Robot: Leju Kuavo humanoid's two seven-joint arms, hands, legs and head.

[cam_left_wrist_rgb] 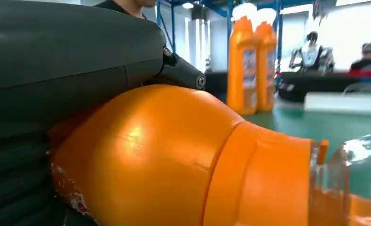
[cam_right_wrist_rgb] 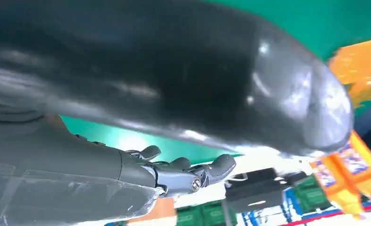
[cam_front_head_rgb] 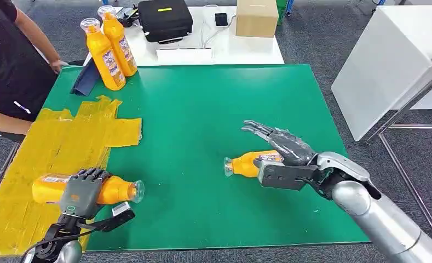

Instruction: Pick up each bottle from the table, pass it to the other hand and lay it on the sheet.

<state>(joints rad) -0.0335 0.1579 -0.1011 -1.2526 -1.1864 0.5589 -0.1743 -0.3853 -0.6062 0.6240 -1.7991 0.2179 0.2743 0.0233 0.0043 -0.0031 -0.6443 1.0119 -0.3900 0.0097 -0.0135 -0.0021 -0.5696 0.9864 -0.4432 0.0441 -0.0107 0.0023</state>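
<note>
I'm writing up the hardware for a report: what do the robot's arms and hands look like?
Both arms are shiny silver tubes. The right hand and left hand are dark grey, with segmented fingers and a blocky grey cover at the wrist. Thin black cables run along the left wrist.

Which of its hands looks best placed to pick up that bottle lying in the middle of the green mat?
The right hand: it hovers open directly over the lying bottle, while the left hand already grips another bottle.

The right hand (cam_right_wrist_rgb: 141,141) takes up most of the frame: its thick grey thumb (cam_right_wrist_rgb: 287,94) lies blurred across the view, and its darker fingers (cam_right_wrist_rgb: 193,172) are stretched out straight, holding nothing. Beyond the thumb tip stand orange bottles (cam_right_wrist_rgb: 348,174) on the green bench (cam_right_wrist_rgb: 315,23), and past the fingertips sits a black case (cam_right_wrist_rgb: 258,188).
</note>
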